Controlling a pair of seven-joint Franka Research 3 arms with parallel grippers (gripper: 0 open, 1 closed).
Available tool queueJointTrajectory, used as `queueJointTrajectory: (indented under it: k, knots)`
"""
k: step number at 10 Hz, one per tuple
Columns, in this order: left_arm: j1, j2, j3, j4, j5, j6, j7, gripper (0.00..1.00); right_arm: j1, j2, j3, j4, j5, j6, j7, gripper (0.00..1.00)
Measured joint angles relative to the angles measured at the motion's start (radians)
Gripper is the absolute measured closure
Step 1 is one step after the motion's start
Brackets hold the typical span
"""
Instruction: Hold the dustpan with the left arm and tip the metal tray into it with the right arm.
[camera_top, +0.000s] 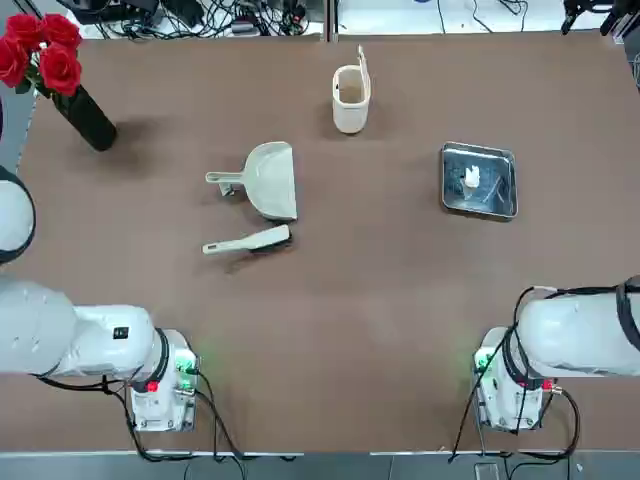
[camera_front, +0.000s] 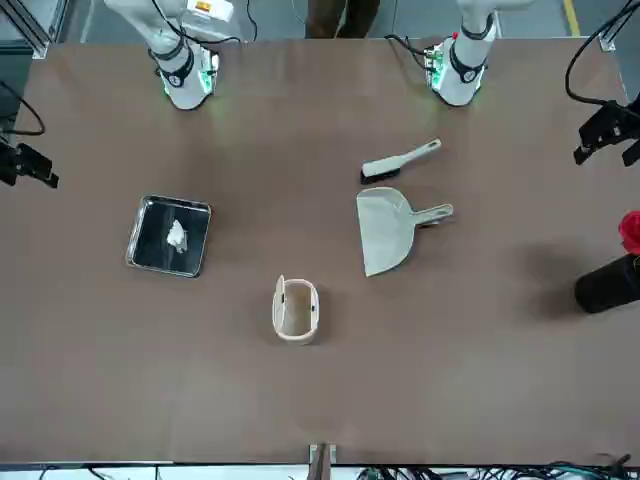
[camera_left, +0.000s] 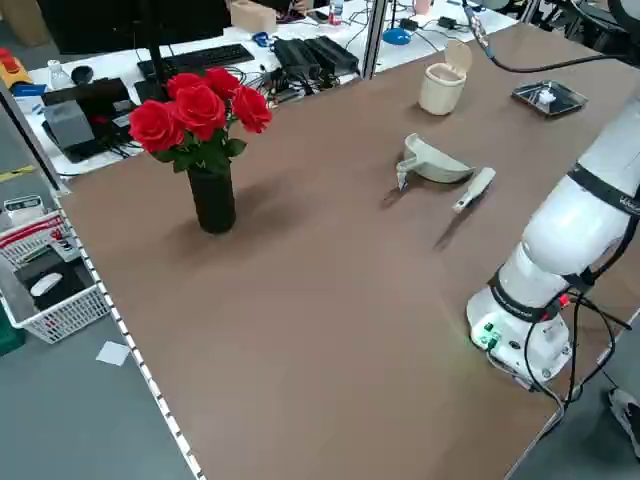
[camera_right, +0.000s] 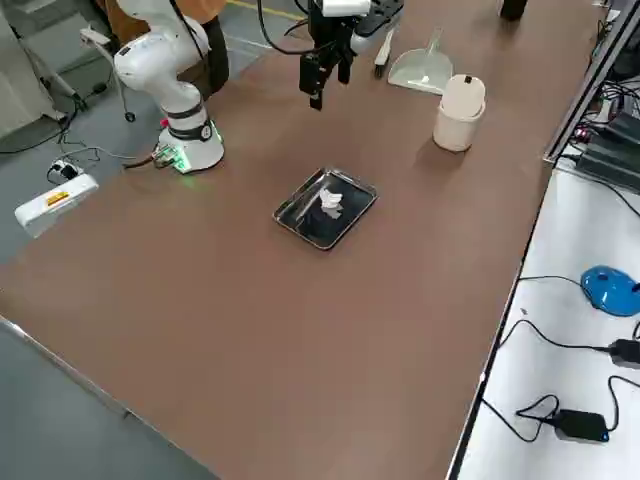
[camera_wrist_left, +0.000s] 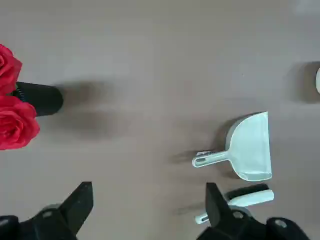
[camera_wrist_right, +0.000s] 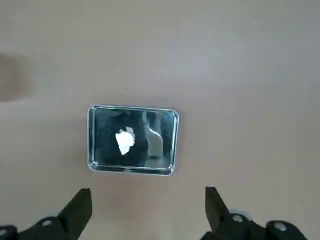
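Jaws of the left gripper (camera_wrist_left: 149, 207) and right gripper (camera_wrist_right: 149, 210) stand wide, above the bench (camera_top: 370, 300), holding neither dustpan (camera_top: 269, 182) nor metal tray (camera_top: 479, 180).

Arm shells: both the left arm (camera_top: 110, 335) and the right arm (camera_top: 580, 335) are glossy white, built of rounded, bulging segments.
Joint bands: dark rings circle the white sections near the bases.
Cables: black, loosely looped along both arms; a thin white-ended lead (camera_top: 545, 289) shows on the right one.
Base lights: small green glows and one red spot on each arm.
Marking: a small black square label (camera_top: 121, 333) sits on the left arm's white casing.
Hands: the left hand (camera_wrist_left: 149, 207) and right hand (camera_wrist_right: 148, 210) have matte black, angular, tapering fingers.
Screws: round, silvery-grey heads dot the black finger mounts.
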Motion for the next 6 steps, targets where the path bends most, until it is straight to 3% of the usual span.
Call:
queueJointTrajectory:
  k: [3,4,6]
  knots:
    - [-0.005,0.0,-0.001,0.0,0.0,0.0,0.0,0.01,0.0,-0.002,-0.001,-0.018,0.0,0.019,0.0,0.0]
    - [-0.007,0.0,-0.001,0.001,0.0,0.0,0.0,0.01,0.0,-0.009,-0.006,-0.072,0.0,0.081,0.001,0.0]
    - [-0.007,0.0,0.0,0.003,0.0,0.0,0.002,0.01,-0.001,-0.04,-0.038,-0.255,0.0,0.243,0.001,0.0]
